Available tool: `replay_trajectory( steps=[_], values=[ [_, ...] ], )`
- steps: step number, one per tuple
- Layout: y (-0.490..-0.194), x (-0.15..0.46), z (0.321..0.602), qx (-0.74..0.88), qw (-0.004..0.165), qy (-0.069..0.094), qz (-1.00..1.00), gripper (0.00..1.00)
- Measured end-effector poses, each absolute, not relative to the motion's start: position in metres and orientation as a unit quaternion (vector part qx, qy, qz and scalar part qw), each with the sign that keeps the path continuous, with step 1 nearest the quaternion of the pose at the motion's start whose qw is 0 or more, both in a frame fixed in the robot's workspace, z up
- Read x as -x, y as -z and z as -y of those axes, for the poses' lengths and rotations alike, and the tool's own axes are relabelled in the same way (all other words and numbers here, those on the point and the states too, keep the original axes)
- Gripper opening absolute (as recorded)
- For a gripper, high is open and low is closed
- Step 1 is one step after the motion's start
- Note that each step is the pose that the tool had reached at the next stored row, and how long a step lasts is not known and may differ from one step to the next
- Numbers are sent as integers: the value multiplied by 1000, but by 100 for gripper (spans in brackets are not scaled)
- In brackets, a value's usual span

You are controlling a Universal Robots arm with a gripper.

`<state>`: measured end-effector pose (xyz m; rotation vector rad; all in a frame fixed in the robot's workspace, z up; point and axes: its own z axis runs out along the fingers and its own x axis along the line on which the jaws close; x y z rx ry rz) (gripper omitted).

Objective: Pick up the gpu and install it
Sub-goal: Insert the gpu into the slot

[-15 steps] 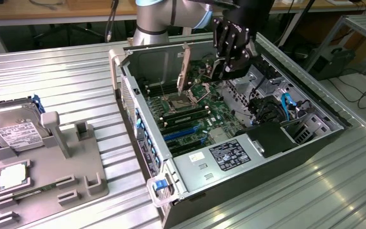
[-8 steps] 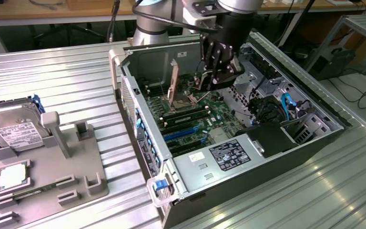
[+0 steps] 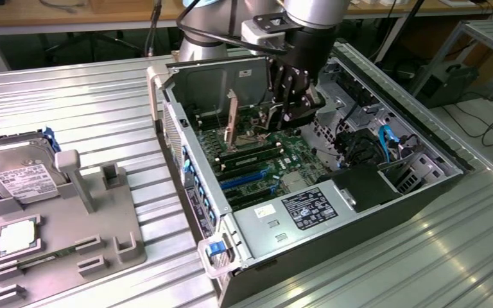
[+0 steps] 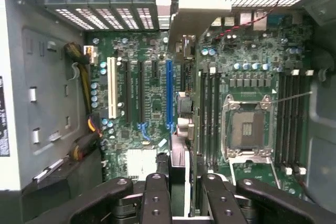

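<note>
We see the gpu (image 4: 185, 114) edge-on in the wrist view, a thin card standing on its edge inside the open computer case (image 3: 452, 173). It runs from between the gripper's fingers toward the case's rear wall. Its silver bracket (image 4: 198, 9) sits close to the row of vented slot covers (image 4: 105, 17). The gripper (image 4: 184, 203) has its jaws clenched on the card, one dark finger (image 4: 156, 198) on each side of it.

Beneath the card lies the green motherboard (image 4: 152, 103). From the wrist view, the card lines up just beside the long blue slot (image 4: 169, 95), between that slot and the black memory slots (image 4: 210, 114). We cannot tell whether its lower edge touches the board. A white slot (image 4: 111, 87) lies farther out, and the empty processor socket (image 4: 247, 127) with its metal frame sits beyond the memory slots.

In the exterior view, the arm reaches down into the case from above, with the gripper (image 3: 279, 119) low over the board. The case lies on its side on a ribbed metal table (image 3: 84, 96). A silver cover with a dark label (image 3: 311, 208) fills its near end.

Well apart, on the exterior view's left, a grey fixture (image 3: 101, 224) holds a silver hard drive (image 3: 20, 173) and a small square chip (image 3: 17, 236).
</note>
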<state>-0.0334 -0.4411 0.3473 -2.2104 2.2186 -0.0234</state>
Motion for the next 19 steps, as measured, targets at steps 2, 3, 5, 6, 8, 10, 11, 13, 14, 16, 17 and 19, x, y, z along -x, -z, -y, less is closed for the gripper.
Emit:
replay_trajectory(
  steps=[2,3,5,6,8,10,11,13,14,16,17,19],
  values=[
    [-344,34,442,706,6,6,-708,28],
    [-343,34,442,706,7,5,-708,28],
    [-342,34,442,706,8,5,-708,28],
    [-340,36,443,706,9,5,-708,28],
    [-335,41,443,706,9,5,-708,28],
    [-330,42,445,706,9,5,-708,28],
    [-327,42,447,706,9,5,-708,28],
    [-321,46,447,706,9,5,-708,28],
    [-318,49,447,706,9,5,-708,28],
    [-314,49,450,706,9,5,-708,28],
    [-311,49,451,706,9,5,-708,28],
    [-307,51,452,706,9,5,-708,28]
  ],
)
